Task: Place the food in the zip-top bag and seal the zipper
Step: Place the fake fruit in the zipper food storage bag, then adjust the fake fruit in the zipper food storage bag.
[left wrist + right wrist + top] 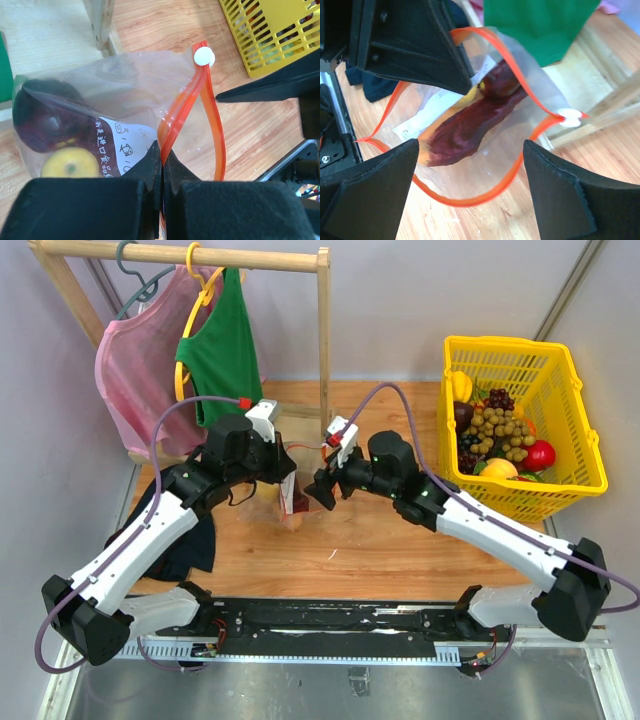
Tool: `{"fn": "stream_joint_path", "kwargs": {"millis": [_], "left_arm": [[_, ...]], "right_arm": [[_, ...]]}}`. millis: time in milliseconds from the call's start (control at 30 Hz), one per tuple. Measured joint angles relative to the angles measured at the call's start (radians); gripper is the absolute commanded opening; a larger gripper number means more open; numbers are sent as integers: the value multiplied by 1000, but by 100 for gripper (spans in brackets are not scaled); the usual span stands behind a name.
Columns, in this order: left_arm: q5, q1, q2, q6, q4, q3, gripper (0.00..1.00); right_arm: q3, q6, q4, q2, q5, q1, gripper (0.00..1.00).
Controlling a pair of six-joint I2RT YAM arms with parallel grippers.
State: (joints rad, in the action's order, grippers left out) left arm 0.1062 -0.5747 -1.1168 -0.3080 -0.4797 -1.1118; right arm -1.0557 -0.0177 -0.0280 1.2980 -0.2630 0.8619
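Observation:
The clear zip-top bag (pixel 125 95) hangs above the wooden table between the two arms (pixel 293 495). My left gripper (pixel 163 152) is shut on its orange-red zipper strip (pixel 182 107), near the white slider (pixel 203 55). Inside the bag lie a dark purple round fruit (pixel 42 120) and a yellow-orange fruit (pixel 70 162). My right gripper (pixel 470 150) is open and empty, its fingers wide apart just in front of the bag's gaping mouth (pixel 485 195); the purple fruit (pixel 470 125) shows through the opening. More toy produce sits in the yellow basket (pixel 575 455).
The yellow basket stands at the right with a tan ball cluster (pixel 497 430), a grape bunch (pixel 498 398) and a red fruit (pixel 540 454). A wooden clothes rack (pixel 323 340) with a pink (pixel 140 370) and a green (pixel 222 350) garment stands behind. A dark cloth (pixel 190 545) lies at the left.

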Motion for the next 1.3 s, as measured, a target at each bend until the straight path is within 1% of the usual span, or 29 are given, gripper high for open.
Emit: {"fn": "stream_joint_path", "kwargs": {"millis": [100, 200, 333, 433, 500, 533, 567, 600, 700, 733, 933, 1133, 1300], "left_arm": [[0, 3, 0, 0, 3, 4, 0], [1, 3, 0, -3, 6, 9, 0], [1, 4, 0, -3, 7, 9, 0], [2, 4, 0, -3, 7, 10, 0], [2, 4, 1, -3, 7, 10, 1], [2, 4, 1, -3, 7, 10, 0], [2, 4, 1, -3, 7, 10, 0], [2, 4, 2, -3, 8, 11, 0], [1, 4, 3, -3, 7, 14, 0], [1, 4, 4, -3, 7, 14, 0], [1, 10, 11, -4, 8, 14, 0], [2, 11, 10, -7, 7, 14, 0], [2, 16, -15, -8, 4, 14, 0]], "right_arm": [[-8, 3, 42, -43, 83, 0, 82], [-24, -1, 82, -54, 160, 0, 78], [-30, -19, 124, -39, 236, 0, 69], [-34, -43, 143, 3, 275, 0, 62], [-37, -56, 152, 37, 290, -1, 53], [-42, -62, 163, 56, 291, -1, 47], [-47, -63, 167, 70, 291, -1, 40], [-52, -68, 171, 84, 291, -1, 30], [-72, -68, 183, 97, 291, -1, 4], [-85, -68, 190, 96, 291, -1, 1], [-163, -47, 218, 69, 290, -1, 1], [-170, -33, 233, -4, 271, -1, 1], [-174, -34, 245, -8, 270, -1, 1]]}}
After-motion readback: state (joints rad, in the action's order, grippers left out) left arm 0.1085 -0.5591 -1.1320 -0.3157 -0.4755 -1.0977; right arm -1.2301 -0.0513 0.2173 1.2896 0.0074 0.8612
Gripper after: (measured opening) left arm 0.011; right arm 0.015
